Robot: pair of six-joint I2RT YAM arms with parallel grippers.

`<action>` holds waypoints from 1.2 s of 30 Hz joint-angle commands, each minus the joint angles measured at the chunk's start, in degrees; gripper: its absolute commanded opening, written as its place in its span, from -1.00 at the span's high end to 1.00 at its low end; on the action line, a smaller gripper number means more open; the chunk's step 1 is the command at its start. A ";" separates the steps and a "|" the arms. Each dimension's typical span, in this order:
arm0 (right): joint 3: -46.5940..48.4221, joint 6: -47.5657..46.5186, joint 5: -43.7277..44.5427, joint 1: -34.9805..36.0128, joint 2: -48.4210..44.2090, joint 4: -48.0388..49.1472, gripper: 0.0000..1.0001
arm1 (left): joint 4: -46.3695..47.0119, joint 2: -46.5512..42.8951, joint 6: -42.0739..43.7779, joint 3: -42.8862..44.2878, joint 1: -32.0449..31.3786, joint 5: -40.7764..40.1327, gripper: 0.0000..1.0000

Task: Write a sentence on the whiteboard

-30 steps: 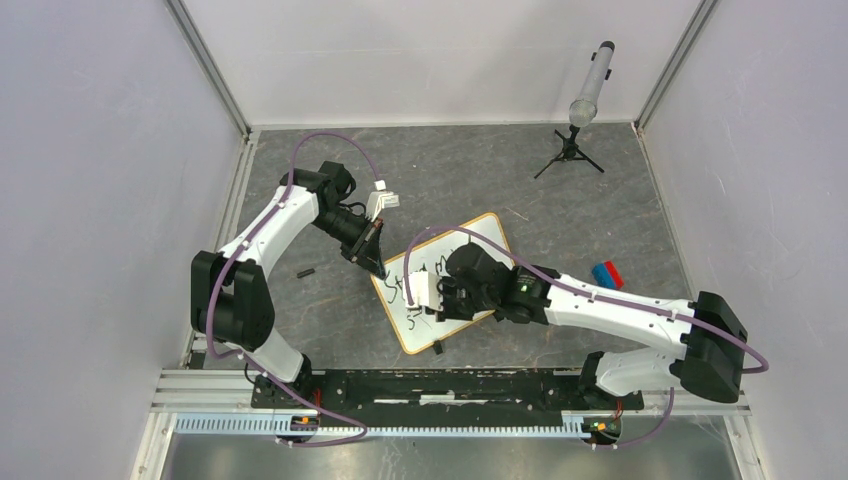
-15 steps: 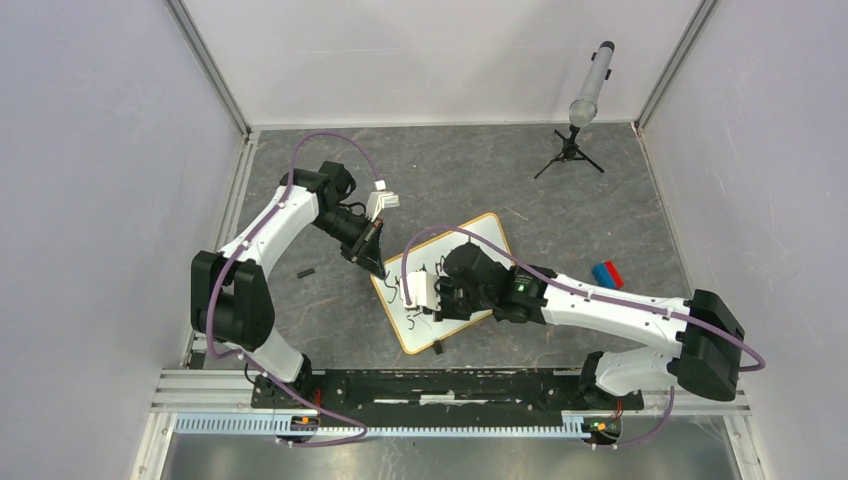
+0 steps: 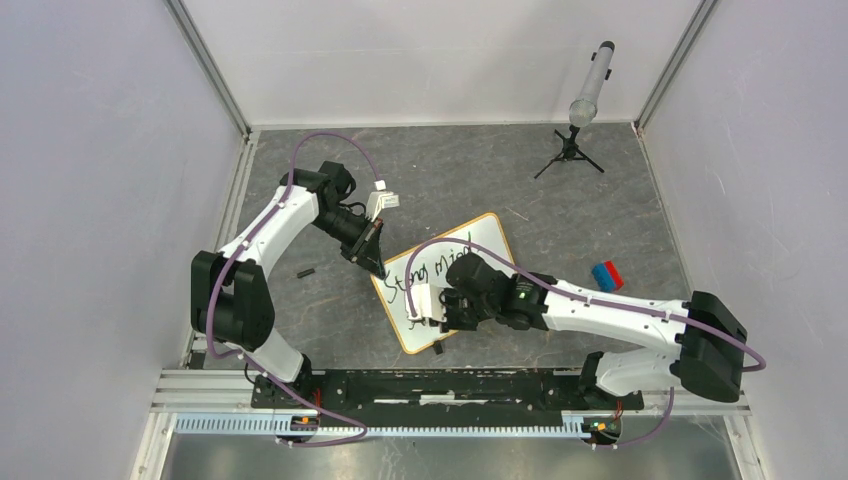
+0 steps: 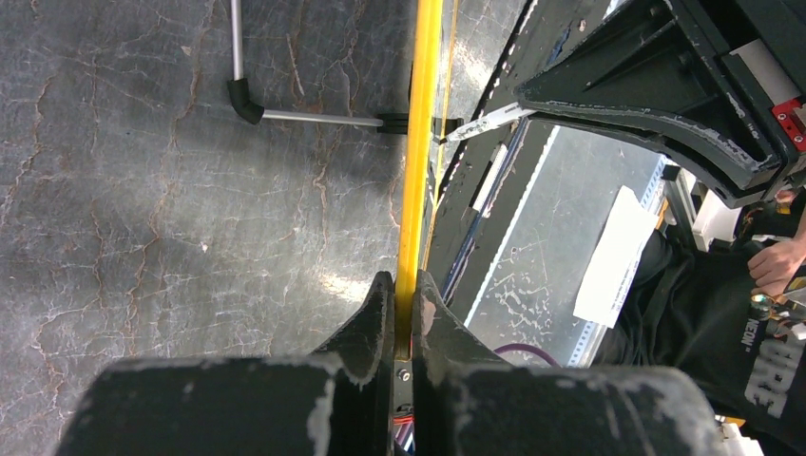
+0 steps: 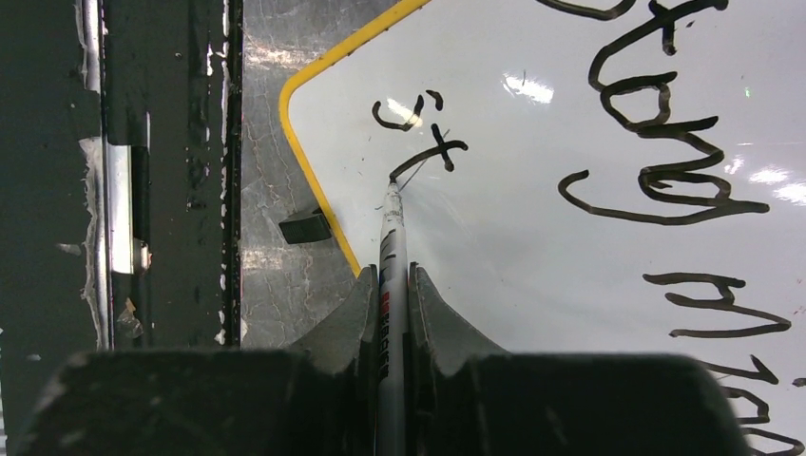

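Observation:
The whiteboard (image 3: 478,247) lies tilted on the grey floor, with black handwriting across it. My left gripper (image 3: 379,268) is shut on the board's yellow frame (image 4: 421,142) at its left edge; in the left wrist view (image 4: 404,278) the frame runs straight out from between the jaws. Over the board's near corner, my right gripper (image 3: 430,318) is shut on a white marker (image 5: 392,249). In the right wrist view (image 5: 392,272) the marker's tip touches the whiteboard (image 5: 532,237) at the end of a small cross-shaped stroke.
A small tripod holding a grey cylinder (image 3: 588,92) stands at the back right. A blue and red block (image 3: 607,274) lies right of the board, and a short black piece (image 3: 306,271) lies left of it. A black foot (image 5: 304,228) sits beside the frame. The black rail (image 3: 450,385) runs along the near edge.
My right gripper has moved with the marker toward the board's near corner, uncovering the upper line of writing. The left arm has not moved.

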 commanded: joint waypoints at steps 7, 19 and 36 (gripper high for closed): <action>4.24 -0.53 3.49 0.02 -3.27 -1.57 1.00 | 2.01 -0.78 -0.03 1.29 0.04 -2.25 0.95; 5.22 -1.13 3.59 0.05 -1.38 -0.37 1.00 | 1.98 -1.04 -0.11 1.50 0.12 -2.39 0.95; 0.45 -1.23 5.48 -0.66 -1.74 -1.69 1.00 | 2.01 -1.04 0.18 1.03 0.08 -2.50 0.95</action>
